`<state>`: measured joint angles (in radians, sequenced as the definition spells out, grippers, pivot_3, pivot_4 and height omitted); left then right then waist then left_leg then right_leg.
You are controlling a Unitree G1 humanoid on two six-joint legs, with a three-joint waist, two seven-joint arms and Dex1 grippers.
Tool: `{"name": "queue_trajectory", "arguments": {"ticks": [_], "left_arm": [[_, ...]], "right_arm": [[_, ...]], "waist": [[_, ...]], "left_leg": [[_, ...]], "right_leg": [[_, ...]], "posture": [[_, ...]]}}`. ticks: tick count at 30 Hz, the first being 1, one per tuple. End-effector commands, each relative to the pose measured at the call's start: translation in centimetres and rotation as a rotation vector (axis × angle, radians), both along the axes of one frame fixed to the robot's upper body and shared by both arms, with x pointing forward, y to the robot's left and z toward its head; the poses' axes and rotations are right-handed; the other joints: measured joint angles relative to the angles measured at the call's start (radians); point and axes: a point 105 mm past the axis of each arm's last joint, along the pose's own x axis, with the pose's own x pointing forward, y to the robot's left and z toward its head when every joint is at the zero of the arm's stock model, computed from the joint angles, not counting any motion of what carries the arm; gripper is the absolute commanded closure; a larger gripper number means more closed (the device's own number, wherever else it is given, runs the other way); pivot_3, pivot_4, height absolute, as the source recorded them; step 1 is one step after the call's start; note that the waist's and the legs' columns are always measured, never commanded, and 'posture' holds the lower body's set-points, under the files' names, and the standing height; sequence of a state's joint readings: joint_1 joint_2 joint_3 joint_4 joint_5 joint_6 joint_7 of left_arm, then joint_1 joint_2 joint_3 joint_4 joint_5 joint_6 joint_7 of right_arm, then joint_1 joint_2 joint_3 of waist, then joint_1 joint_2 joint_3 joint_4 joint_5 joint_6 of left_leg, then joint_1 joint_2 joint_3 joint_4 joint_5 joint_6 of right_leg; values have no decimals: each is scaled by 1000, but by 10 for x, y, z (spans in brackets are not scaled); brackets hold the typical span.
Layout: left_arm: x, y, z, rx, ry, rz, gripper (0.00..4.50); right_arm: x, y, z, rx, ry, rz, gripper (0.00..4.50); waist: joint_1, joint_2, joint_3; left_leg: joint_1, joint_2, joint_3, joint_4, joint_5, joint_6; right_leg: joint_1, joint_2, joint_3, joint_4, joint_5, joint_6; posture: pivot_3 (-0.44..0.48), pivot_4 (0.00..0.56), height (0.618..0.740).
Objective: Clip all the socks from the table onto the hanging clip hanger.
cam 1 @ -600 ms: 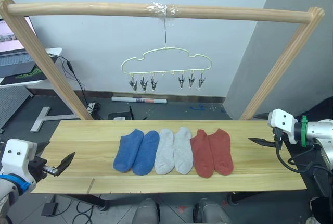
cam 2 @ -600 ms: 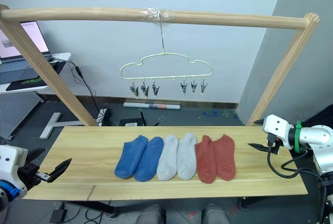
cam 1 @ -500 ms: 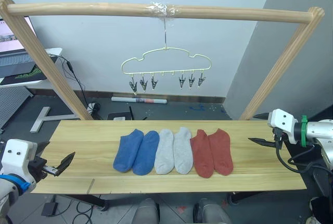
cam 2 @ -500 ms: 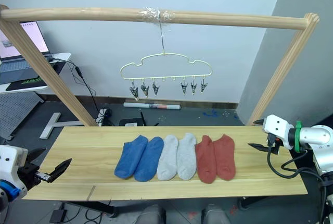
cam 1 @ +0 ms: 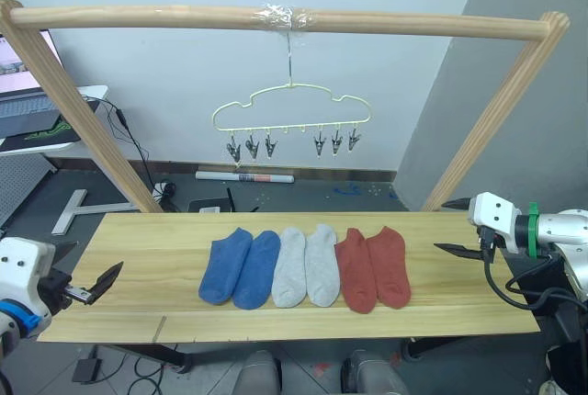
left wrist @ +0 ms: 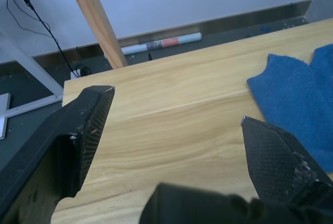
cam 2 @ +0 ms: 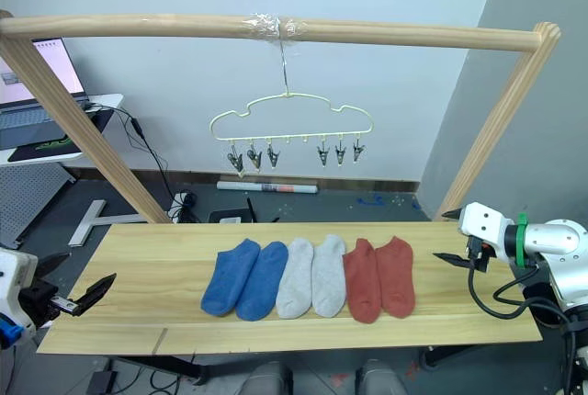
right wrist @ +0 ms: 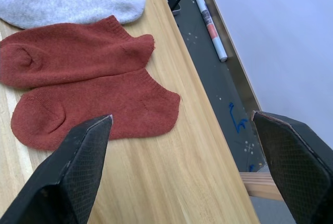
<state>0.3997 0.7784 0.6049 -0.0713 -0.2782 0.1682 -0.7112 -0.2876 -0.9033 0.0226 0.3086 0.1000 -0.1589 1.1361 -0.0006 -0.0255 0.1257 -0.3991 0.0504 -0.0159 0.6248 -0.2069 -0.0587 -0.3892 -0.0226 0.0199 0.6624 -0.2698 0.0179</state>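
- Socks first: six of them lie flat in a tight row on the table (cam 1: 441,299), none clipped yet, and both sets of jaws are spread wide and holding nothing.
- Right gripper (cam 1: 457,249) hovers off to the right of the row, near the table's right end, its fingers (right wrist: 78,172) gaping toward the outer rust red sock (cam 1: 389,266).
- Left gripper (cam 1: 95,284) hangs at the table's left end, well apart from the outer blue sock (cam 1: 225,265); from the wrist, only the edge of that blue fabric peeks in past the fingertips (left wrist: 276,153).
- Trouble spot one, I'd say: the socks touch edge to edge, the inner rust red sock (cam 1: 354,269) against its mate, the light grey socks (cam 1: 306,266) pressed between the colours. A pinch on one edge could drag its neighbour along.
- Trouble spot two: soft, flat knit on bare wood gives thin purchase; jaws may skate over it or bunch it instead of lifting.
- Trouble spot three: the clip hanger (cam 1: 292,110) dangles by one hook from the wooden pole (cam 1: 184,17), far above and behind the row. Pushing a sock into a metal clip (cam 1: 253,147) could likely swing or spin it away unless the other gripper steadies it.
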Motion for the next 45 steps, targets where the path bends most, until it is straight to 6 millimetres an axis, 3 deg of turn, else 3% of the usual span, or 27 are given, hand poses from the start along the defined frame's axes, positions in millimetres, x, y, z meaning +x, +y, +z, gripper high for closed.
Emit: {"name": "queue_trajectory", "arguments": {"ticks": [1,6,12,19,25,29,32,35,38,45], "left_arm": [[1,-9,12,-23,-60,-27,14],[8,-15,9,-52,-121,18,14],[25,-37,7,-182,-213,117,14],[51,-82,15,-223,-333,112,14],[73,-109,19,-273,-369,92,14],[98,-124,47,-320,-484,81,14],[109,-130,64,-342,-546,48,14],[116,-135,74,-375,-582,13,611],[124,-138,77,-365,-592,-17,1526],[139,-152,87,-356,-645,-85,1526]], "right_arm": [[4,-3,17,-2,-56,-13,0],[0,-1,22,4,-78,-7,0],[-10,24,39,129,-94,6,0],[-24,84,60,296,-104,74,0],[-18,145,70,472,-129,96,0],[-11,192,79,590,-162,139,0],[-11,212,80,608,-189,183,0],[-11,224,88,634,-202,212,0],[-14,229,93,643,-216,230,0],[-18,231,104,665,-231,236,0]], "waist": [[-1,0,0],[-1,1,2],[-1,-1,24],[-14,-5,76],[-31,-5,119],[-32,-5,151],[-33,-4,161],[-32,-5,163],[-33,-4,174],[-35,-4,195]], "left_leg": [[0,0,0,0,0,0],[0,0,0,0,0,0],[1,0,0,2,0,0],[-1,1,-1,3,0,0],[-2,1,-2,3,0,0],[-4,1,-3,3,0,0],[-8,1,-6,3,0,0],[-21,0,-6,4,0,0],[-24,0,-8,4,0,0],[-26,-1,-9,5,0,0]], "right_leg": [[0,0,0,0,0,0],[0,0,0,0,0,0],[1,0,2,1,0,0],[1,2,3,3,1,1],[0,3,4,3,1,2],[-2,4,4,3,5,9],[-5,4,1,3,5,10],[-17,3,1,5,8,8],[-18,2,-1,4,8,9],[-21,2,-3,5,7,9]], "posture": [[50,79,733],[18,108,733],[-37,175,733],[-86,249,733],[-97,295,733],[-92,329,733],[-91,338,733],[-95,345,733],[-106,356,733],[-130,372,733]]}}
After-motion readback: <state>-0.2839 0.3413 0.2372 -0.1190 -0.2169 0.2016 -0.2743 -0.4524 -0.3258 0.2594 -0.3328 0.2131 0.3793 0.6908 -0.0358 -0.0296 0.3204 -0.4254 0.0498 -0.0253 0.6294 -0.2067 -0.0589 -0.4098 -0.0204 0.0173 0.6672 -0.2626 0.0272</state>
